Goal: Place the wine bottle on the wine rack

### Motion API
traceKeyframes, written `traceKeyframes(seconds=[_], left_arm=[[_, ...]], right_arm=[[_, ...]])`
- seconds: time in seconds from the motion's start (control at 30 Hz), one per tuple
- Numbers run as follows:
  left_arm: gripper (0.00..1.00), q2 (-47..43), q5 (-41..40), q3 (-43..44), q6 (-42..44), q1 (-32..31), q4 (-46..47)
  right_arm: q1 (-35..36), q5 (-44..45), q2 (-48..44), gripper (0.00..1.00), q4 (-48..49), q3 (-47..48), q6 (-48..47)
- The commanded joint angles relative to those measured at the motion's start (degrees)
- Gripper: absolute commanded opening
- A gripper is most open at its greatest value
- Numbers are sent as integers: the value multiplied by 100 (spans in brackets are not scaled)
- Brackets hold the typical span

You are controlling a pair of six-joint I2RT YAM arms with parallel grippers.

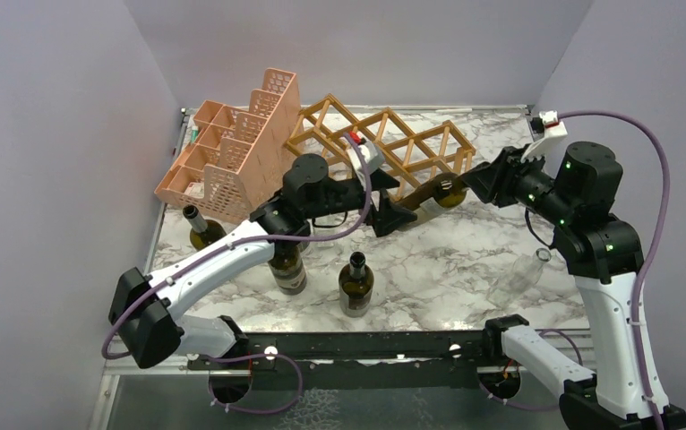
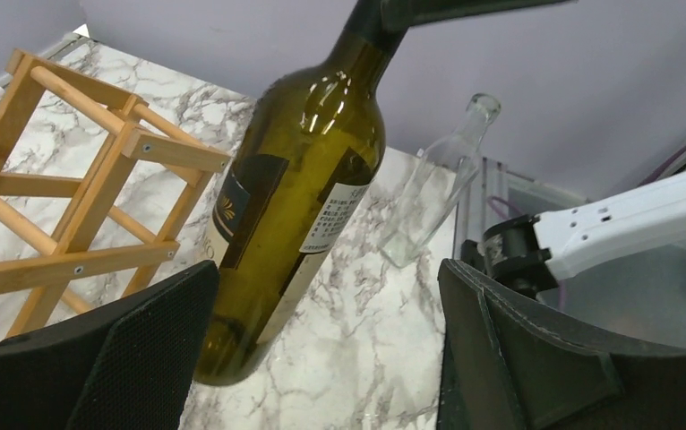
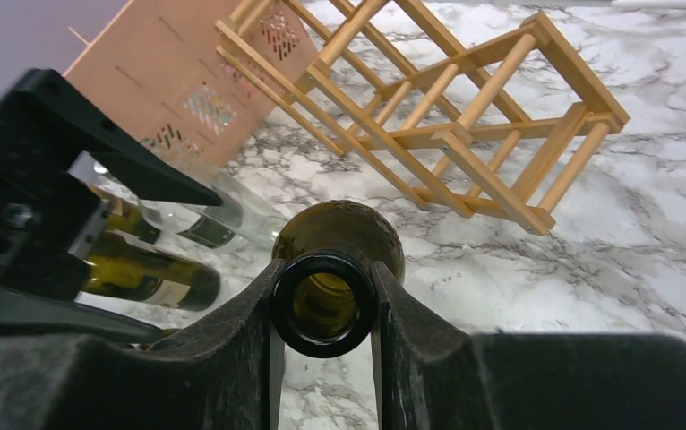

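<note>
Wine bottle [image 1: 433, 195] is in my right gripper [image 1: 472, 183], whose fingers are clamped on the neck just below the lip; in the right wrist view I am looking straight down the open mouth. Its long axis runs from that neck on the right down to the base on the left, tilted, roughly along the front of the wine rack [image 1: 384, 148], which lies just beyond it, farther from the arm bases. My left gripper [image 1: 399, 215] is moving in at the base end with its fingers spread wide and gripping nothing; from its wrist camera the lower body sits close to the left finger [image 2: 124, 358] and well apart from the other. I judge the coming move is a handover, with the left gripper closing on the bottle and the right then letting go. On the glass I see a dark label [image 2: 250, 202] with a gold fan emblem and a white back label [image 2: 335, 219]; the print is too small to read.
</note>
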Motion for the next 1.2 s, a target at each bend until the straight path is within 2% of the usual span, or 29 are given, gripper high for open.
traceKeyframes(seconds=[0.0, 0.23, 0.5, 0.7, 0.97, 1.03, 1.07, 1.17], left_arm=[[99, 302, -315, 75, 1041, -184, 449], [99, 970, -82, -122, 1525, -248, 1185], [99, 1328, 133, -55, 1968, -266, 1405], [95, 1448, 200, 110, 2259, -270, 1520], [97, 1680, 447, 410, 2647, -267, 1552], [91, 1692, 428, 466, 2751, -272, 1550], [85, 1689, 412, 485, 2818, -266, 1554], [56, 1639, 440, 548, 3179, -266, 1551]], right_arm=[[2, -535, -94, 1, 998, 352, 499], [2, -558, -157, 1, 801, 534, 514], [2, -603, -297, 1, 517, 716, 574], [2, -740, -365, 1, 382, 768, 594], [1, -1015, -433, 1, 129, 818, 578], [-2, -1042, -454, 1, 42, 839, 550], [2, -1052, -465, 1, -10, 852, 533], [1, -1059, -478, 1, -219, 922, 476]])
